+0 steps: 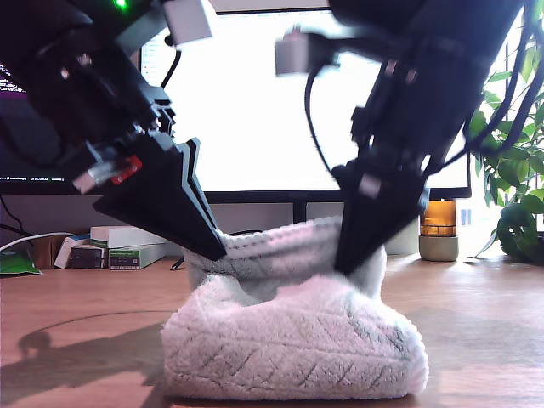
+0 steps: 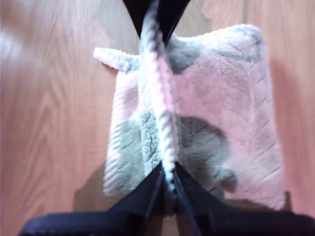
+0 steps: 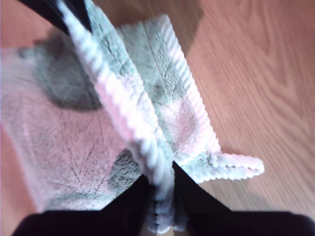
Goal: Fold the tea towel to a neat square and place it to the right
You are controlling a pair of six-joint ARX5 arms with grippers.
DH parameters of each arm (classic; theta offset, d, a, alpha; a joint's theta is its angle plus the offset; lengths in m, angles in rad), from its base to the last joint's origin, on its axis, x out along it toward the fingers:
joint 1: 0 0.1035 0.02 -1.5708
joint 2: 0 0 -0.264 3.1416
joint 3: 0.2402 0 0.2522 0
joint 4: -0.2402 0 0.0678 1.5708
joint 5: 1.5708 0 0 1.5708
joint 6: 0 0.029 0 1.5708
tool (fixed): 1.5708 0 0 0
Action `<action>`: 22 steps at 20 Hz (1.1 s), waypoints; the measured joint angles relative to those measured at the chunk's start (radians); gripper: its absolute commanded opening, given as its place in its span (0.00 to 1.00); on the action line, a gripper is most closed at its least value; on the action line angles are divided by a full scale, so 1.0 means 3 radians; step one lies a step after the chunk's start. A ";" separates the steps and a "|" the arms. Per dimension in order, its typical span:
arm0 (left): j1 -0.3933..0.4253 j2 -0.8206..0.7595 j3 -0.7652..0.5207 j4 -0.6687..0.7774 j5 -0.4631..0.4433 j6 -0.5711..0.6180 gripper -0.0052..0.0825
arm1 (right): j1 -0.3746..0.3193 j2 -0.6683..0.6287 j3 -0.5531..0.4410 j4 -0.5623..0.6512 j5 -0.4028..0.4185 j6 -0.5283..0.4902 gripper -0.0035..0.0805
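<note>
The wooden table [image 1: 76, 306] runs out of frame at the left, right and bottom of the exterior view. Behind the tea towel [image 1: 297, 340] a bright monitor [image 1: 255, 102] is washed out, and nothing on it can be read. Two dark arms come down onto the towel, one [image 1: 161, 200] on the exterior view's left and the other [image 1: 382, 212] on its right. Their upper parts are cut off, and I cannot tell which is first or second from that view.

The towel sits on the table folded into a rough rectangle. Its front is fluffy, and its ribbed hem [image 2: 157, 98] is lifted into a ridge above it. My first gripper [image 2: 167, 179] is pinched tight on one end of that ridge. My second gripper [image 3: 162, 182] is clamped on the other end, with the small corner loop [image 3: 241, 165] lying on the wood just beside it. The hem fills both sets of jaws, hiding the tips. The wrist views are soft, and shadows blot the pile.

Behind the towel towards the exterior view's right is a leafy plant [image 1: 518, 178], partly cut off. Behind it to the left are stacked boxes [image 1: 127, 246]. A small amber jar [image 1: 439, 225] stands near the plant.
</note>
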 measured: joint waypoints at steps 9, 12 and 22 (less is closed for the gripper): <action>0.0217 0.0029 0.0000 0.0155 0.0214 -0.0001 0.03 | -0.0018 0.0271 0.0000 0.0183 -0.0014 -0.0074 0.03; 0.0219 0.0080 0.0000 0.0160 0.0291 -0.0001 0.03 | -0.0062 0.0271 0.0010 0.0097 -0.0036 -0.0140 0.03; 0.0253 0.0317 0.0000 0.0264 0.0289 -0.0001 0.10 | -0.0083 0.0362 0.0150 -0.0048 -0.0066 -0.0150 0.03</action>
